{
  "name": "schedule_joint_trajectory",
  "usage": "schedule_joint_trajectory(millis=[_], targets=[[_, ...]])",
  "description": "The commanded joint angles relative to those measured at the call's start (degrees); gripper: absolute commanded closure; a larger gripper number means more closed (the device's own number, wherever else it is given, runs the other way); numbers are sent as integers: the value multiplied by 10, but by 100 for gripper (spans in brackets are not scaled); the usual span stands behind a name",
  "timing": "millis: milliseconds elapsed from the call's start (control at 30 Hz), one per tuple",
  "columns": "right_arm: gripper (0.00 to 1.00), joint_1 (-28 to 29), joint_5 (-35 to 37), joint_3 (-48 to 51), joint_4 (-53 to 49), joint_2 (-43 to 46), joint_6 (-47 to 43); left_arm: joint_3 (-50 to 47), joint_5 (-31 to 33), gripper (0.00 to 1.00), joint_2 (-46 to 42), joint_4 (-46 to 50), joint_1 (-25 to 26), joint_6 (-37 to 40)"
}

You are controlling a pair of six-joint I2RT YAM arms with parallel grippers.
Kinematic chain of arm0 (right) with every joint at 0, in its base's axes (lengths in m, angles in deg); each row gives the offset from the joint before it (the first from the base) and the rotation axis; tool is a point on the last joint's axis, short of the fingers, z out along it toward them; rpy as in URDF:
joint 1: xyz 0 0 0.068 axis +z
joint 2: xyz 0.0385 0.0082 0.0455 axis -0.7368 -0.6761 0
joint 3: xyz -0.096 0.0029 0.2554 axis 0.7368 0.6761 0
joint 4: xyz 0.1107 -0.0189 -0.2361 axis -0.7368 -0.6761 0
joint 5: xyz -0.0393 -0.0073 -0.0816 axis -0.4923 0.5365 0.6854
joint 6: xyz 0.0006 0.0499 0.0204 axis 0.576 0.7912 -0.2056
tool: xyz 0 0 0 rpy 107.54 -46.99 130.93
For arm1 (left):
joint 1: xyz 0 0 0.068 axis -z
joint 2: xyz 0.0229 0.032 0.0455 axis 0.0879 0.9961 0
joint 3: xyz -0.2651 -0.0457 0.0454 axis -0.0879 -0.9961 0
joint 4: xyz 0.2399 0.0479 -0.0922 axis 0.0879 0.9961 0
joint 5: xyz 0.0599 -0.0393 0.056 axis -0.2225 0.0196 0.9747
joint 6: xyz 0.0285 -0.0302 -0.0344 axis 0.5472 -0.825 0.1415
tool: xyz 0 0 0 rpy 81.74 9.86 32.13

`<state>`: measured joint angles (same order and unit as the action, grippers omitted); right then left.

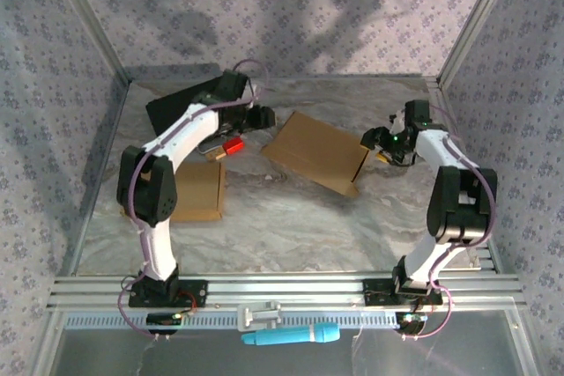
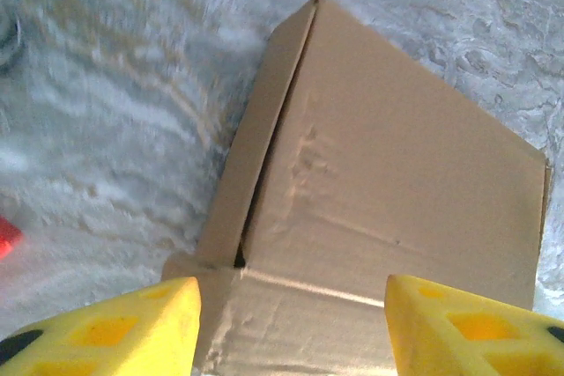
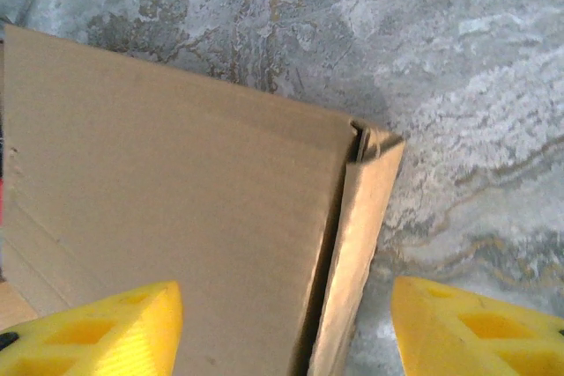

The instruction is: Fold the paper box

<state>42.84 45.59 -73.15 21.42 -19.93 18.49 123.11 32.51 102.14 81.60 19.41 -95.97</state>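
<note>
The paper box [image 1: 317, 151] is a flat brown cardboard piece lying mid-table, with a raised side flap [image 3: 357, 253] at its right end. My left gripper [image 1: 263, 118] hovers at the box's left end. In the left wrist view its yellow fingers [image 2: 132, 332] stand apart, open, above an end flap and crease [image 2: 291, 292]. My right gripper [image 1: 374, 140] is at the box's right end. It [image 3: 286, 332] is open too, its fingers either side of the raised flap's edge without pinching it.
A second brown box [image 1: 196, 191] lies at the left by the left arm. A small red object [image 1: 233, 146] sits between it and the paper box. A black sheet [image 1: 181, 103] lies at the back left. A blue tool [image 1: 291, 335] rests below the front rail.
</note>
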Motion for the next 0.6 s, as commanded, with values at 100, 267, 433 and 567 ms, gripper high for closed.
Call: schedule_joint_trajectory(millis=[100, 267, 433, 567], targets=[[35, 15, 5, 27, -8, 14, 28, 130, -27, 42, 128, 69, -5, 113], [34, 13, -15, 43, -4, 12, 33, 173, -75, 42, 181, 49, -1, 131], [34, 12, -39, 51, 1, -2, 25, 154, -113, 41, 186, 2, 5, 122], [34, 5, -46, 49, 0, -23, 11, 142, -116, 43, 191, 1, 7, 112]])
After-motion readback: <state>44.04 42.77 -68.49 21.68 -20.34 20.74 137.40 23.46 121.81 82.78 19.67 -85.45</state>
